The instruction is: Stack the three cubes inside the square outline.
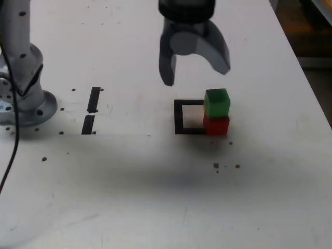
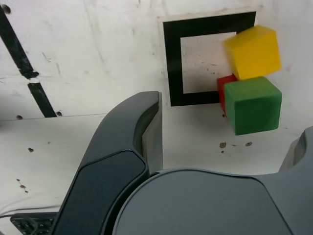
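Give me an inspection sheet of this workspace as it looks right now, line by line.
Surface: white table, scuffed, with small dark specks.
Job's things: green cube sits on red cube at the exterior view's right edge of the square outline, over the tape, not centred inside. Yellow cube shows only in the wrist view, beside the stack; whether it rests on the table or touches the others cannot be told.
Clutter: two short black strips.
Grippers: gripper open, empty, above the outline.
Cables: black cable by the arm base.
Surroundings: dark floor beyond the table edge; little else seen.
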Controlling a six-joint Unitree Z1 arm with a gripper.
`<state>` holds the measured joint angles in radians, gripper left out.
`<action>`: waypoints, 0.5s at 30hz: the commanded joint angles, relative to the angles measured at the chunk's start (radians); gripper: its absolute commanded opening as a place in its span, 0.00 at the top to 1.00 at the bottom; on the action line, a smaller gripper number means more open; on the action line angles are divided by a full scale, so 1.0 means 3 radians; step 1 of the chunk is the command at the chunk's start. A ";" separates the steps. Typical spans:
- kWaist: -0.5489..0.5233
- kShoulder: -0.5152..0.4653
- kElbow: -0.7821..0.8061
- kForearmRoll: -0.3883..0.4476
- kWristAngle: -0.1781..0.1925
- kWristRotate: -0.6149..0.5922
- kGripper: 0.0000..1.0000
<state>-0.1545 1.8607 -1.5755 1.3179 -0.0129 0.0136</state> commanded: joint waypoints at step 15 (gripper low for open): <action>-0.0083 0.0358 -0.0279 -0.0020 -0.0049 -0.0030 0.08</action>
<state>-0.1778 1.9638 -1.6523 1.3121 -0.0259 0.0054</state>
